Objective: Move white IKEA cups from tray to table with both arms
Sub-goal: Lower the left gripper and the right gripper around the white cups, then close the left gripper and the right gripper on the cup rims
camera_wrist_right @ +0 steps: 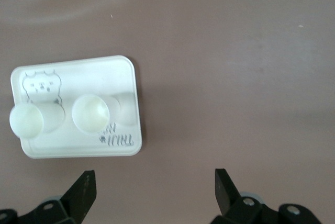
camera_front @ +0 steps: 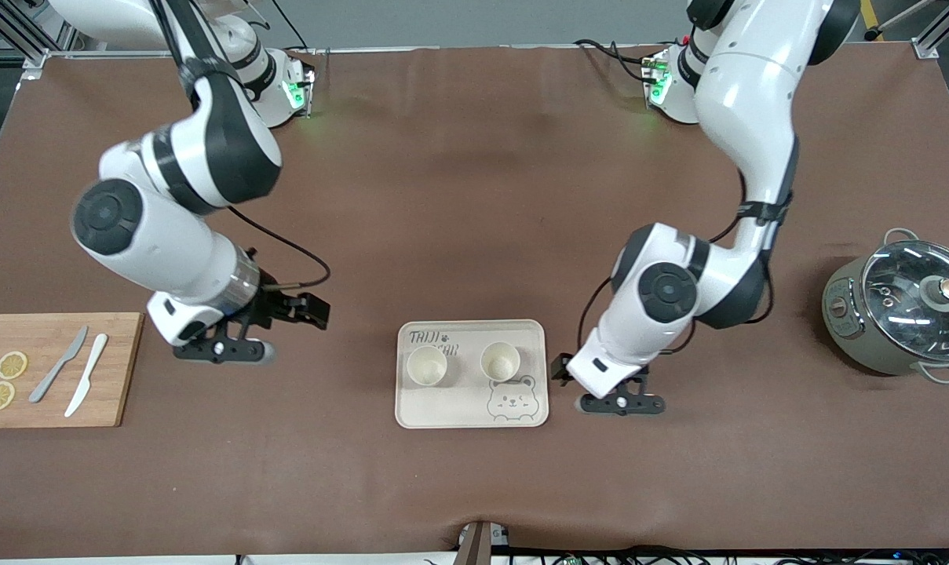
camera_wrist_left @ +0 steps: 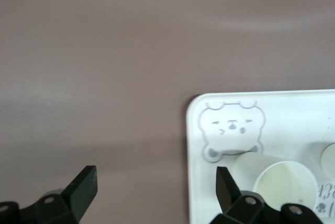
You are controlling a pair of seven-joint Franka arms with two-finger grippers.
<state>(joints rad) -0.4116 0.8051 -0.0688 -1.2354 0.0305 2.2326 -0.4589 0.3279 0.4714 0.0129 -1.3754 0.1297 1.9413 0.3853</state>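
Two white IKEA cups stand upright on the cream bear-print tray [camera_front: 471,408]: one [camera_front: 428,366] toward the right arm's end, one [camera_front: 500,362] toward the left arm's end, by the bear. My left gripper [camera_front: 622,404] is open and empty, well above the table just beside the tray's edge. In the left wrist view my gripper [camera_wrist_left: 156,187] has one fingertip [camera_wrist_left: 226,185] over the tray's [camera_wrist_left: 293,114] edge, beside a cup [camera_wrist_left: 285,185]. My right gripper [camera_front: 223,349] is open and empty over bare table between tray and cutting board. The right wrist view [camera_wrist_right: 155,190] shows the tray [camera_wrist_right: 120,72] with both cups [camera_wrist_right: 90,113] [camera_wrist_right: 26,121].
A wooden cutting board [camera_front: 121,369] with two lemon slices [camera_front: 5,380] and two knives [camera_front: 74,373] lies at the right arm's end. A grey pot with a glass lid [camera_front: 906,314] stands at the left arm's end. Brown mat covers the table.
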